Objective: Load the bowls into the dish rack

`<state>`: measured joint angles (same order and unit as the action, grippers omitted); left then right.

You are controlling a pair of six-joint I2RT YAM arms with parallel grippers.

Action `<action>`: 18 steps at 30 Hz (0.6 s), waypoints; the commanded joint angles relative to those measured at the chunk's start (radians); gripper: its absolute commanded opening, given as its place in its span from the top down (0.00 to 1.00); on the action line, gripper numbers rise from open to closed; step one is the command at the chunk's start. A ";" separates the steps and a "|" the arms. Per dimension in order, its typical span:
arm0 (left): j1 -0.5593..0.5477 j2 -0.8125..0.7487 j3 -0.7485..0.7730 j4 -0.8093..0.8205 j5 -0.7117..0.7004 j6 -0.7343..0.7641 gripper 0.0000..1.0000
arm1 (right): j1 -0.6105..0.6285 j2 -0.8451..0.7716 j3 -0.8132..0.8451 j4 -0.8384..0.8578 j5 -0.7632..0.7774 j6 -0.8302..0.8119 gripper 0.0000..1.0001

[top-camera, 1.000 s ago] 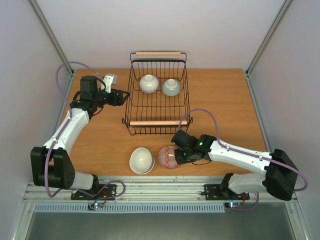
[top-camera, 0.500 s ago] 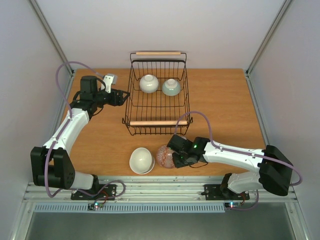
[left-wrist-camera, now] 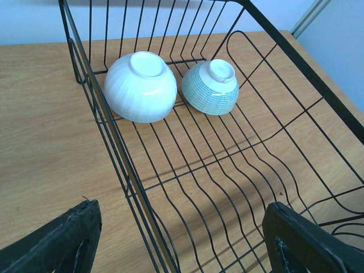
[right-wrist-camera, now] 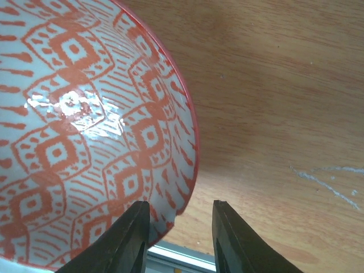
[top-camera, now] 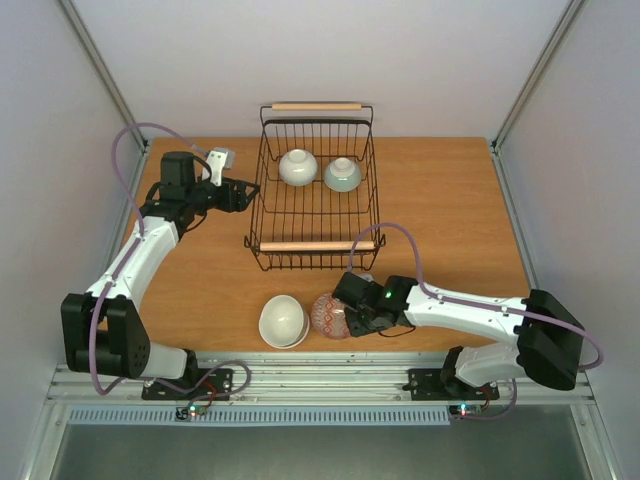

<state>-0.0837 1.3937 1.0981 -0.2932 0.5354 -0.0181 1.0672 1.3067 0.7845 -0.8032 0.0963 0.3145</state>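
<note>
The red-patterned bowl (top-camera: 328, 315) sits by the table's (top-camera: 450, 200) near edge beside two nested cream bowls (top-camera: 283, 320); the right gripper (right-wrist-camera: 181, 227) straddles its rim, jaws narrowed, gap showing. The left gripper (top-camera: 246, 193) gapes wide beside the dish rack (top-camera: 315, 245), which holds a white bowl (top-camera: 298, 167) and a green bowl (top-camera: 342, 174)

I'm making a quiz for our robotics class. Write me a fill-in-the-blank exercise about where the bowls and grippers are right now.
1. The white bowl and the green bowl lie ___ down in the dish rack.
2. Outside the rack, ___ bowls rest on the table.
3. The rim of the ___ patterned bowl sits between the fingers of the right gripper.
4. The left gripper has its jaws ___.

Missing words: upside; three; red; open.
</note>
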 commanded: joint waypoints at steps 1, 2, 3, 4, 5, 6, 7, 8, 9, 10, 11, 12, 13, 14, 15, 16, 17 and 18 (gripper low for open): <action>0.002 -0.002 0.025 0.017 0.008 0.003 0.23 | 0.012 0.039 0.020 0.035 0.018 0.017 0.68; 0.003 -0.004 0.025 0.017 0.006 0.003 0.22 | 0.013 0.046 0.021 0.044 0.017 0.018 0.68; 0.004 -0.004 0.025 0.017 0.005 0.004 0.22 | 0.014 0.051 0.024 0.053 0.015 0.019 0.69; 0.003 -0.004 0.025 0.017 0.005 0.004 0.22 | 0.015 0.056 0.026 0.060 0.013 0.020 0.69; 0.002 -0.004 0.025 0.017 0.005 0.004 0.22 | 0.017 0.060 0.027 0.067 0.013 0.020 0.70; 0.003 -0.004 0.025 0.017 0.005 0.004 0.22 | 0.018 0.065 0.029 0.073 0.011 0.022 0.71; 0.003 -0.005 0.025 0.017 0.004 0.004 0.22 | 0.020 0.069 0.030 0.078 0.010 0.023 0.72; 0.003 -0.005 0.025 0.017 0.003 0.004 0.22 | 0.021 0.073 0.030 0.078 0.011 0.024 0.74; 0.003 -0.005 0.024 0.018 0.003 0.004 0.23 | 0.023 0.075 0.030 0.078 0.014 0.025 0.77; 0.004 -0.005 0.023 0.017 0.005 0.006 0.22 | 0.023 0.076 0.031 0.073 0.019 0.028 0.81; 0.004 -0.005 0.023 0.018 0.005 0.005 0.23 | 0.025 0.076 0.033 0.067 0.024 0.031 0.85; 0.004 -0.006 0.023 0.017 0.005 0.004 0.22 | 0.027 0.074 0.036 0.059 0.031 0.033 0.89; 0.004 -0.005 0.023 0.017 0.005 0.004 0.22 | 0.029 0.071 0.037 0.048 0.040 0.037 0.94; 0.003 -0.006 0.023 0.017 0.005 0.004 0.23 | 0.033 0.066 0.041 0.031 0.054 0.041 0.98; 0.003 -0.006 0.023 0.017 0.006 0.005 0.22 | 0.035 0.060 0.046 0.016 0.066 0.044 0.99; 0.003 -0.008 0.023 0.018 0.006 0.005 0.22 | 0.038 0.054 0.051 -0.001 0.080 0.048 0.99; 0.003 -0.007 0.024 0.018 0.007 0.003 0.22 | 0.042 0.044 0.057 -0.021 0.099 0.052 0.99; 0.003 -0.008 0.025 0.017 0.009 0.003 0.23 | 0.048 0.032 0.067 -0.046 0.119 0.055 0.99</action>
<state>-0.0837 1.3937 1.0981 -0.2958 0.5354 -0.0181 1.0969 1.3609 0.8310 -0.7486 0.1261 0.3428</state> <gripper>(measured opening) 0.776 0.050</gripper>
